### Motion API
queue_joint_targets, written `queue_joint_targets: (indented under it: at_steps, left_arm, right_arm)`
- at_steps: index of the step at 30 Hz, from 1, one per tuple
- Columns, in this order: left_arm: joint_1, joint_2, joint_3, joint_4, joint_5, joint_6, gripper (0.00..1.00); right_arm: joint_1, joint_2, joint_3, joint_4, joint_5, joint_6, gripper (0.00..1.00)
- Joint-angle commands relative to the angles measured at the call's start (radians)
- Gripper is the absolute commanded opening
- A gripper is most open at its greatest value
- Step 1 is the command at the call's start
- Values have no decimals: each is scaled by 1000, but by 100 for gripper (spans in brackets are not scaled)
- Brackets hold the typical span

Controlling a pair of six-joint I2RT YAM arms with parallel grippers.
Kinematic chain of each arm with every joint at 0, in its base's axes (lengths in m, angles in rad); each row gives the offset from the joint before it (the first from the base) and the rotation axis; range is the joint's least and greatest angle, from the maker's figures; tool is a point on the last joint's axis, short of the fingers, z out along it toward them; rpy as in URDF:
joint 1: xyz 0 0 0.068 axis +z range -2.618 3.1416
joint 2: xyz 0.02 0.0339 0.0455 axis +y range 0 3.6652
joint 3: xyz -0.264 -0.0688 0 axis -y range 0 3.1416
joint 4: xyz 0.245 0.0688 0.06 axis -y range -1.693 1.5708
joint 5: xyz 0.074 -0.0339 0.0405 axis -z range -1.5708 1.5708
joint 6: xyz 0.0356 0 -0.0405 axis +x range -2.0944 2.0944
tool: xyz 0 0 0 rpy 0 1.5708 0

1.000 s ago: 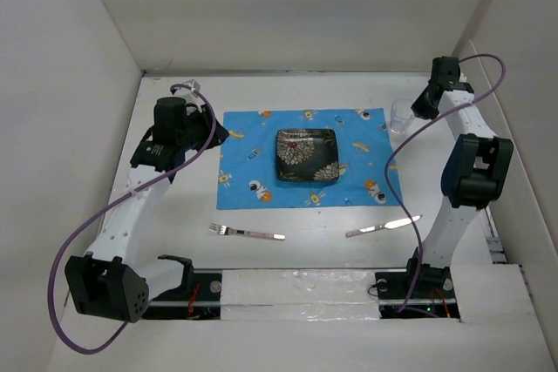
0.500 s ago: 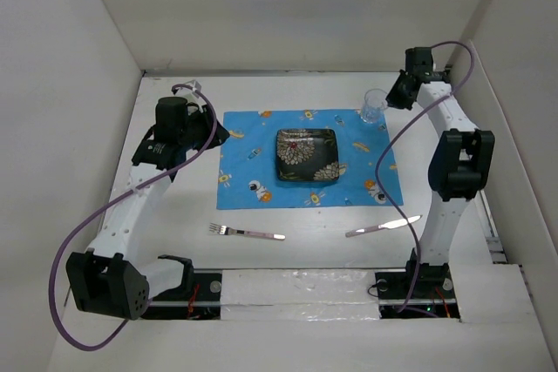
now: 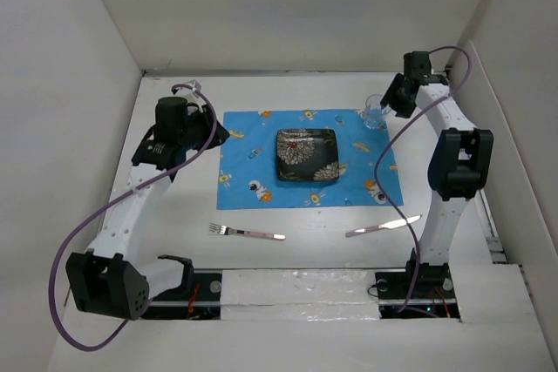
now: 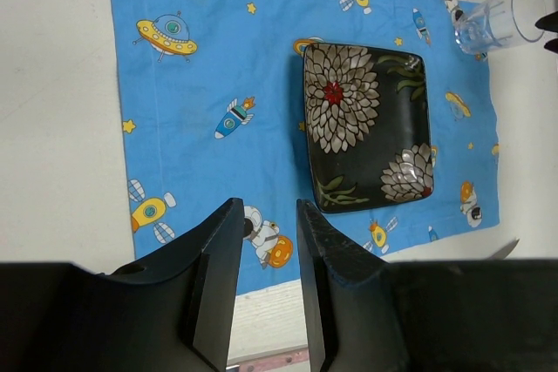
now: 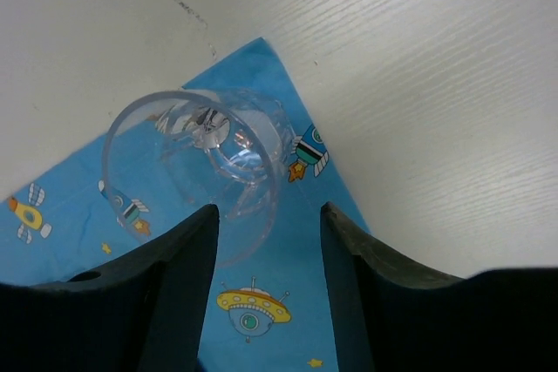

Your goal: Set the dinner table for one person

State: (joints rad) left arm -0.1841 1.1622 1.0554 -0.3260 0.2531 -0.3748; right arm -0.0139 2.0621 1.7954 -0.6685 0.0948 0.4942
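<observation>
The left gripper (image 4: pixel 268 206) hangs empty, fingers a slit apart, over the dinner table (image 3: pixel 314 254), which looks like a stiff, smooth slab under everything, nothing to grasp. At its far right the glass (image 5: pixel 196 163), likely light, slick and breakable and best held across its wall, stands on the placemat (image 5: pixel 288 276) corner. The right gripper (image 5: pixel 268 208) sits just to the right of it, fingers spread.

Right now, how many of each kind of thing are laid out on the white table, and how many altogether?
Blue cartoon-printed cloth placemat: 1
Black square flower-patterned plate: 1
Clear drinking glass: 1
Silver metal fork: 1
Silver metal knife: 1
Total: 5
</observation>
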Motion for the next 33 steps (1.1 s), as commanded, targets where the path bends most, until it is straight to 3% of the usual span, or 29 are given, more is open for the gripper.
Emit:
queue_joint_targets:
  at_steps: [1, 3, 6, 7, 9, 11, 15, 16, 17, 18, 21, 23, 27, 33]
  left_arm:
    - [-6, -36, 15, 7, -8, 10, 28]
    - [-6, -33, 46, 10, 1, 1, 24]
    - [-6, -10, 89, 36, 78, -29, 7]
    - [-6, -4, 101, 41, 89, -35, 2]
    - [-6, 8, 127, 41, 103, -42, 0]
    - [-6, 8, 138, 38, 89, -41, 0]
    - [-6, -1, 164, -2, 35, -23, 0]
    - [-6, -19, 150, -14, 13, -26, 0]
    - [-6, -19, 150, -15, 12, -26, 0]
    - [-6, -25, 143, -27, 0, -30, 0]
    - [-6, -67, 114, -62, -101, -47, 0]
    - [9, -107, 120, -93, -184, -64, 0]
    - [41, -156, 179, -131, -242, -58, 13]
    - [41, -174, 180, -125, -204, -65, 20]
  right_arm:
    - [14, -140, -4, 18, -30, -37, 56]
    - [38, -230, -54, 30, -52, -69, 52]
    - [89, -392, -218, 110, -168, -131, 10]
    - [145, -436, -266, 166, -203, -143, 0]
    - [218, -515, -368, 216, -309, -166, 0]
    - [368, -601, -500, 276, -358, -184, 0]
    - [626, -646, -629, 310, -336, -192, 0]
    - [740, -633, -672, 335, -345, -177, 9]
    - [741, -632, -673, 336, -354, -177, 10]
    - [782, -622, -674, 340, -348, -180, 25]
    - [925, -562, -663, 337, -302, -209, 53]
    - [980, -505, -653, 337, -258, -224, 58]
    - [1109, -416, -633, 360, -181, -255, 62]
    - [1246, -243, -522, 285, 23, -327, 62]
